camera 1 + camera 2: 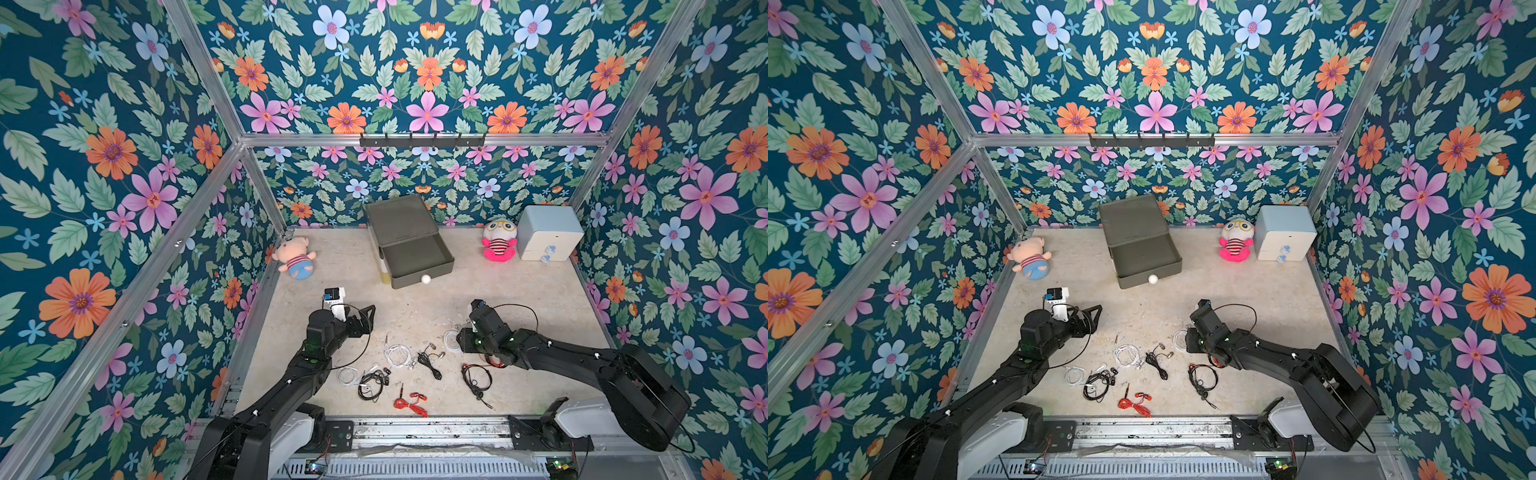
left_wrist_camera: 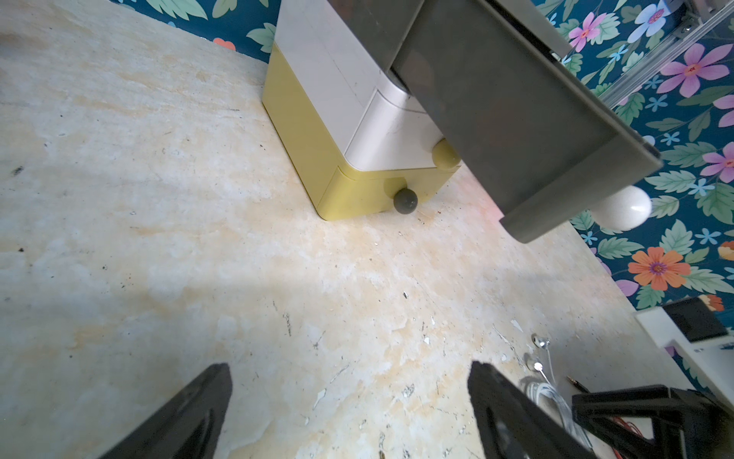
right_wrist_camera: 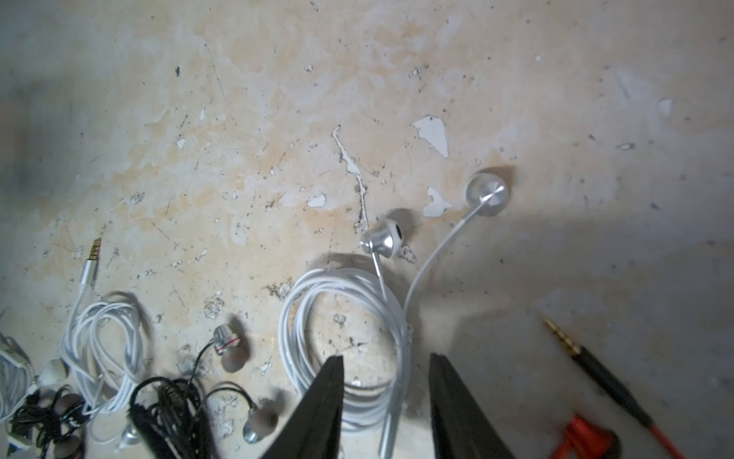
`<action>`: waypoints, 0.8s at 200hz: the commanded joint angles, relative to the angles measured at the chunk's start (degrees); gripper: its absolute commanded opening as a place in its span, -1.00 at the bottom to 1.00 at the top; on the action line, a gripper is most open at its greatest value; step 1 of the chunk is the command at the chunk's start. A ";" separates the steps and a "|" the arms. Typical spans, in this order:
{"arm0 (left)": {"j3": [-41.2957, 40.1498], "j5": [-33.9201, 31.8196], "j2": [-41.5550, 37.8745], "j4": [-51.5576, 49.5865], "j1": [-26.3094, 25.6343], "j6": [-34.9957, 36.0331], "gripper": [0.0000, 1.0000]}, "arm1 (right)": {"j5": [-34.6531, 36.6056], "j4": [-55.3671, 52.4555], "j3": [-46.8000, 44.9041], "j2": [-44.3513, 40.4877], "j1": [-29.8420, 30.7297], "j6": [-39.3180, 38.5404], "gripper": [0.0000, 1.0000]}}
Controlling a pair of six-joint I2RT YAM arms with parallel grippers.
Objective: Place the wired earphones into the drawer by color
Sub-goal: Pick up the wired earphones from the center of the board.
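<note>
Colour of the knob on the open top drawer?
White knob, on the grey-green drawer; clearest in the left wrist view.

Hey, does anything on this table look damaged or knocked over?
Yes. The tabletop is chipped in white patches beside the white earphones, and the pig plush lies tipped over at the back left.

Bright top views; dim, shadowed right wrist view, right hand (image 3: pixel 385 357) blurred.

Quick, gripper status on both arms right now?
Left gripper: open wide, holding nothing.
Right gripper: jaws apart, straddling one side of the white earphones coil, not clamped on it.
</note>
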 commanded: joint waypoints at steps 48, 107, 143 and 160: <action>-0.07 0.13 -0.49 1.41 -0.03 0.70 0.98 | 2.04 1.58 0.07 2.36 0.07 -0.16 -0.43; -0.07 -0.28 -0.51 1.15 -0.03 0.86 0.98 | 3.42 2.82 -0.72 3.55 0.04 0.27 -0.71; -0.16 -0.78 -0.58 1.06 -0.03 1.07 0.98 | 3.50 2.64 -0.64 2.87 0.06 0.54 -0.98; -0.24 -0.93 -0.72 1.06 -0.03 1.23 0.99 | 4.28 2.41 -0.63 0.91 0.07 0.75 -1.00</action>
